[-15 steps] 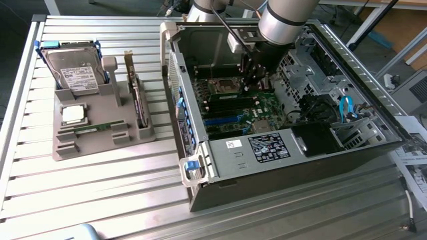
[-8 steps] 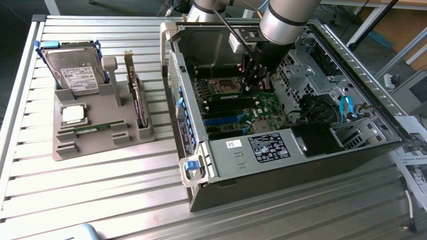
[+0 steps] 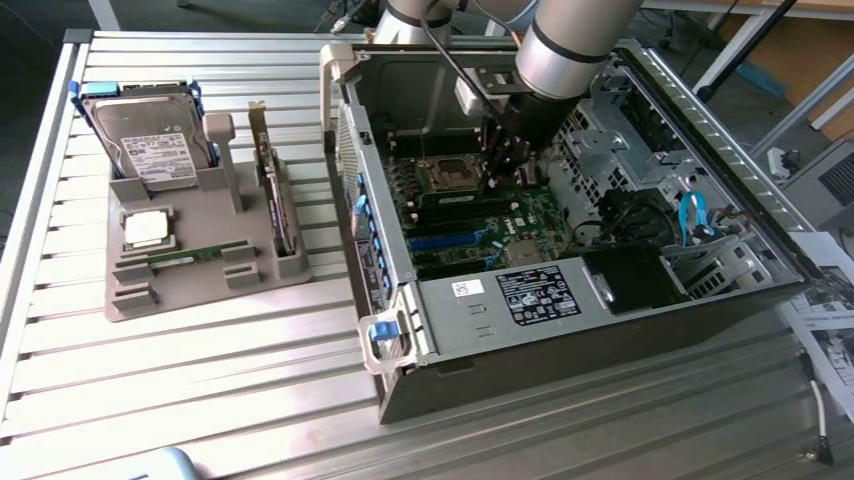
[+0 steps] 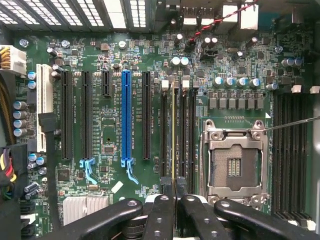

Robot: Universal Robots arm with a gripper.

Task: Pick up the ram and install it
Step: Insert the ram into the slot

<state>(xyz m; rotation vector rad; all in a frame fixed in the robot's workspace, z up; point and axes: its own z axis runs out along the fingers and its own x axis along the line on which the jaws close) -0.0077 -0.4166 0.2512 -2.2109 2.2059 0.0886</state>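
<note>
Support surface: ribbed metal table [image 3: 200,380], with the items resting directly on it.
A grey parts tray [image 3: 187,292] sits flat at the left of the frame, at mid height. An open computer case [image 3: 561,335] lies on its side from the upper centre to the lower right. It is just beside the tray, with a narrow strip of table showing between them. Printed sheets [image 3: 834,330] lie at the right edge, and a thin cable [image 3: 819,405] lies below them at the lower right. A pale blue object [image 3: 154,465] is cut off by the bottom edge at the lower left and cannot be identified.

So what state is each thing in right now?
ram: on edge at the memory slots
gripper: shut on the ram
processor socket: empty
computer case: side open
expansion card: upright in the tray
hard drive: standing in the tray
</note>
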